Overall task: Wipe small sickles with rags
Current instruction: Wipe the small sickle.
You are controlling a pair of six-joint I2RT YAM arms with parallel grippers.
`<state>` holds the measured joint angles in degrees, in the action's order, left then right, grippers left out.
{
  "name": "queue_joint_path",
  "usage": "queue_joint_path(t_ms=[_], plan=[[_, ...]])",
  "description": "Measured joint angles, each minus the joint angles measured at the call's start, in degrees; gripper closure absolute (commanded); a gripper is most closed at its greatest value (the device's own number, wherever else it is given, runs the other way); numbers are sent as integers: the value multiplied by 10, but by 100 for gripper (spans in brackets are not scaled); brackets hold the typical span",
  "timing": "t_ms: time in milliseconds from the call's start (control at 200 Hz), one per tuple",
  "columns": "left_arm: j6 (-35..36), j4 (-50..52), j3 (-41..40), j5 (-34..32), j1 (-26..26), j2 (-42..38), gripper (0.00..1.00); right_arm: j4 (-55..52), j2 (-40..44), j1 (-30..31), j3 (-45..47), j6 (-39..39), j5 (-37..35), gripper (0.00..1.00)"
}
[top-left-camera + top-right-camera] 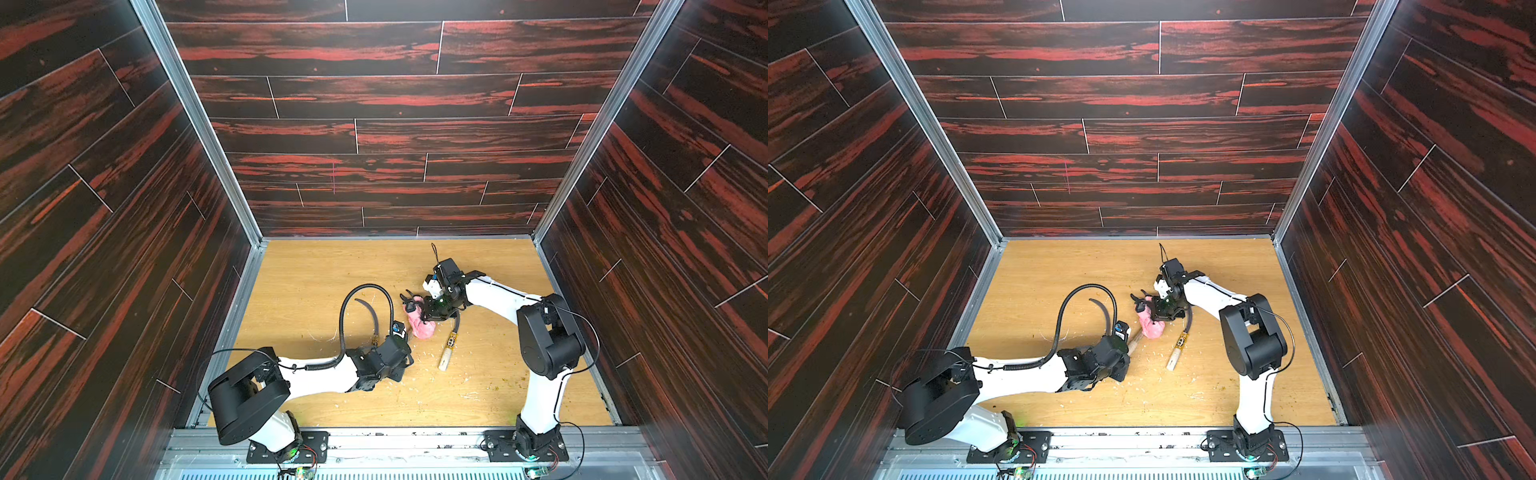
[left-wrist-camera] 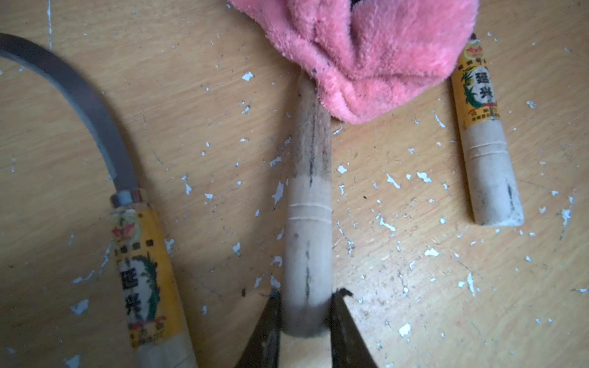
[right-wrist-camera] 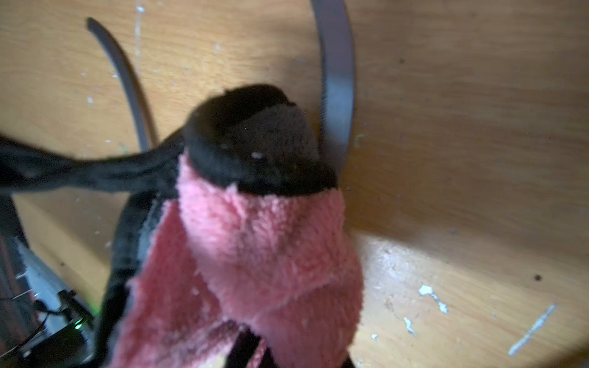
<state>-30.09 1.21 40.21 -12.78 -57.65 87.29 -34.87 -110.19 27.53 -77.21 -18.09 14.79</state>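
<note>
- I see the left pincer clamped on the butt end of the unlabelled sickle, near the centre of the counter.
- The right pincer is closed on the pink rag. The bunched rag hangs from it and covers that sickle's neck and blade.
- The right-hand labelled sickle lies just beside the rag, with its handle end toward the front edge. No pincer touches it.
- The left-hand labelled sickle lies beside the held handle, apart from it. In both top views its handle is hidden under my left arm and its blade curves toward the far edge.
- Pale flakes are scattered over the counter around the handles.
</note>
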Motion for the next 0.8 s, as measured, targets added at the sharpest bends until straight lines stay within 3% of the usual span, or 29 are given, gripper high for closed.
queue_joint_path(t_ms=[386, 802], plan=[[0, -8, 4, 3, 0, 5, 97, -24, 126, -2, 0, 0, 113, 100], [-2, 4, 4, 3, 0, 8, 98, 2, 130, 9, 50, -30, 152, 100]])
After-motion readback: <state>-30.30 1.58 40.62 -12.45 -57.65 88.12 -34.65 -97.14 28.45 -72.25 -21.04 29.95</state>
